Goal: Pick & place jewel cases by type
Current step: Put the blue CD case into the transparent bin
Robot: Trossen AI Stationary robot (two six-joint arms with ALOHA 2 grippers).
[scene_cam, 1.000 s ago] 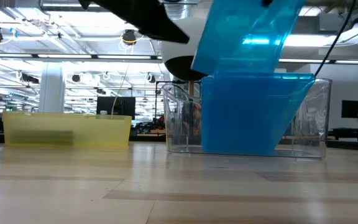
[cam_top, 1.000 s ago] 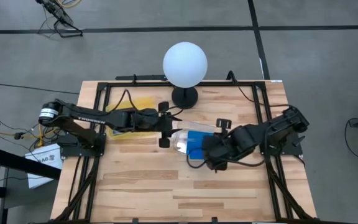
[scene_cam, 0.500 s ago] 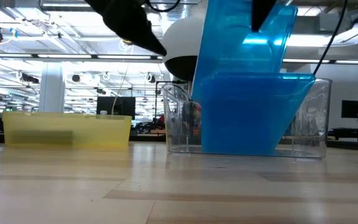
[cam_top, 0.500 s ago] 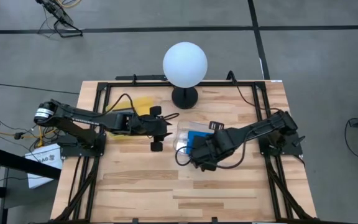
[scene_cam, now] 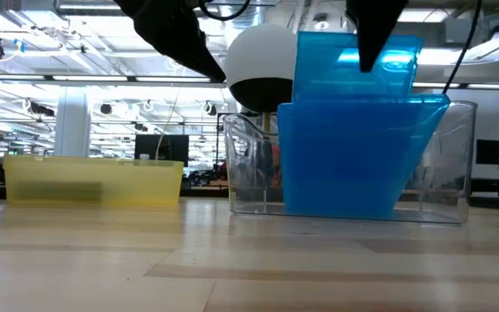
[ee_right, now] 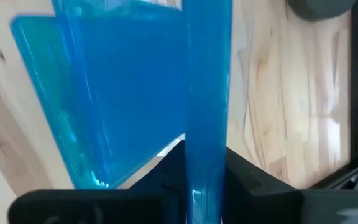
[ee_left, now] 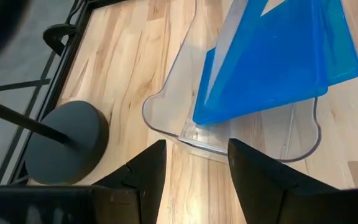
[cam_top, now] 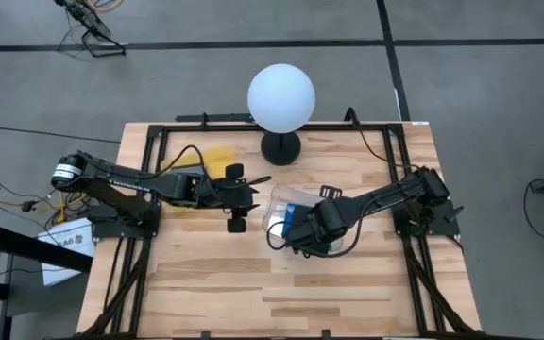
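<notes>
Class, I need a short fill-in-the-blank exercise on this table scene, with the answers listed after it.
1. The right gripper holds a ____ jewel case on edge.
2. That case hangs over the ____ plastic tray, where more blue cases lean.
3. The left gripper has its fingers ____ and holds nothing.
4. The tray standing apart from the clear one is ____.

Answers: blue; clear; open; yellow
</notes>
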